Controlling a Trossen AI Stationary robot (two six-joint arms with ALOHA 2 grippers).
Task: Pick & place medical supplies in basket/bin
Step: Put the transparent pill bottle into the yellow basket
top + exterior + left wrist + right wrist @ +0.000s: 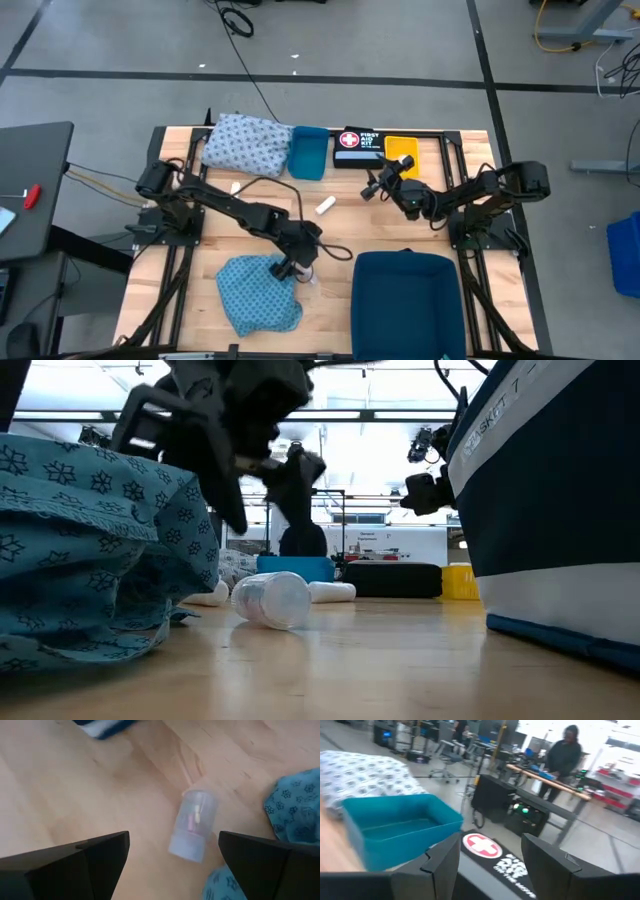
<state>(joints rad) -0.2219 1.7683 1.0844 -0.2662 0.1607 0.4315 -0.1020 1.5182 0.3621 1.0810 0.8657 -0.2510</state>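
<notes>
While the left hand (293,266) hangs over the near-middle of the counter (350,215) in the high view, a pale vial (312,279) lies just right of it beside the teal cloth (258,294), with the dark blue bin (407,303) further right; the right hand (377,187) moves far off by the black first-aid box (359,146). From the low view, the vial (272,600) lies on its side, untouched, close to the cloth (90,550). Through the left wrist view, the fingers (102,856) stand wide apart either side of the vial (194,825), holding nothing. Picking up the vial looks to be the step in hand; next the hand should lower and close across it. Through the right wrist view, that hand's fingers (441,862) are parted and empty.
</notes>
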